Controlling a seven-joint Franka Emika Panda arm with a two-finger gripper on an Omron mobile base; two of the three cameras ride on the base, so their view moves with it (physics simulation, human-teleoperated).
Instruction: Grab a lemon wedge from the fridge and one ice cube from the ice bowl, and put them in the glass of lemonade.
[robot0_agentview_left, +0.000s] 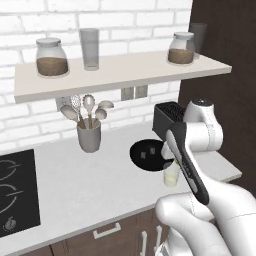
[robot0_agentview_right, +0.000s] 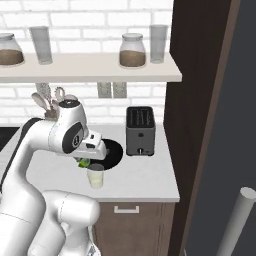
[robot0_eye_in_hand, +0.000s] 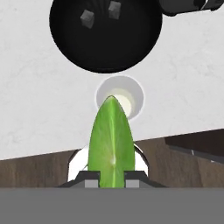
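Note:
My gripper (robot0_eye_in_hand: 111, 176) is shut on the lemon wedge (robot0_eye_in_hand: 110, 140), a yellow-green sliver standing up between the fingers. In the right base view the gripper (robot0_agentview_right: 86, 160) hangs just above the glass of lemonade (robot0_agentview_right: 95, 176), with the lemon wedge (robot0_agentview_right: 83, 162) showing under the hand. Seen from the hand, the glass of lemonade (robot0_eye_in_hand: 129, 96) lies right behind the wedge's tip. The black ice bowl (robot0_eye_in_hand: 105, 48) with two grey cubes sits just beyond it. The ice bowl (robot0_agentview_left: 144, 152) and the glass (robot0_agentview_left: 171, 175) stand on the counter, partly behind my arm. The fridge (robot0_agentview_right: 245, 100) fills the right edge.
A black toaster (robot0_agentview_right: 140, 130) stands right of the bowl. A grey utensil holder (robot0_agentview_left: 89, 136) is at the wall and a black cooktop (robot0_agentview_left: 17, 192) at the left. A shelf (robot0_agentview_left: 115, 75) above carries jars and grey glasses. The counter's front edge (robot0_agentview_right: 150, 196) is close to the glass.

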